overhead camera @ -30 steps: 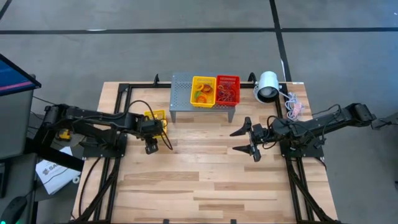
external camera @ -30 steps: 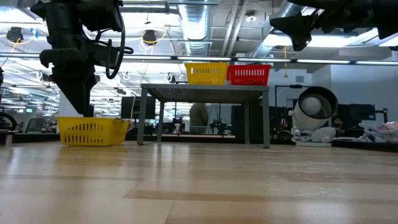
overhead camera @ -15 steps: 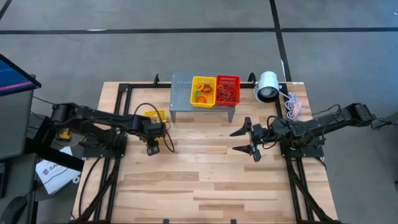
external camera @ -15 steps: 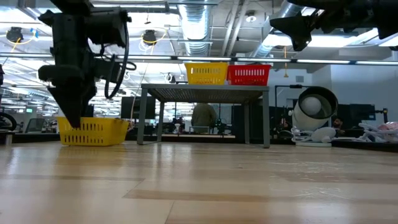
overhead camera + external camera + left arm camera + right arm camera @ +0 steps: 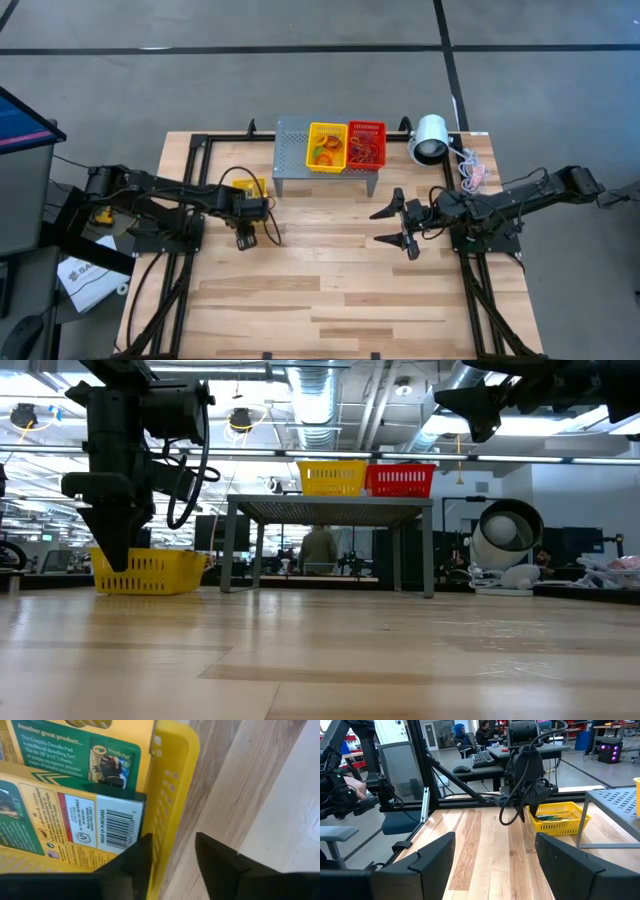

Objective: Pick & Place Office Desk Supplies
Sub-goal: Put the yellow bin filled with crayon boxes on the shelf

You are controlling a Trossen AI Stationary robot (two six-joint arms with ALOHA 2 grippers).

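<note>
A yellow basket stands on the table's left part and holds flat yellow-and-green crayon boxes. My left gripper points down at the basket's wall, open, one finger inside the basket and one outside. The low view shows its tip down at the basket's end. On a grey stand sit a second yellow basket and a red basket, both with rubber-band loops. My right gripper hovers level and open over the table's right part. My left gripper comes from above with its fingers astride the basket's wall. The inner finger stands close against the wall, and bare wood shows between the wall and the outer finger. Whether the inner finger touches, I cannot tell.
A white cylindrical lamp lies at the back right with its cord. Black frame rails run along the table's edges. Open wood spreads across the middle and near side.
My left gripper has sunk toward the yellow basket on the table, its tip now down at the basket's height, and has shifted slightly toward the table's right. The basket has stayed in place.
</note>
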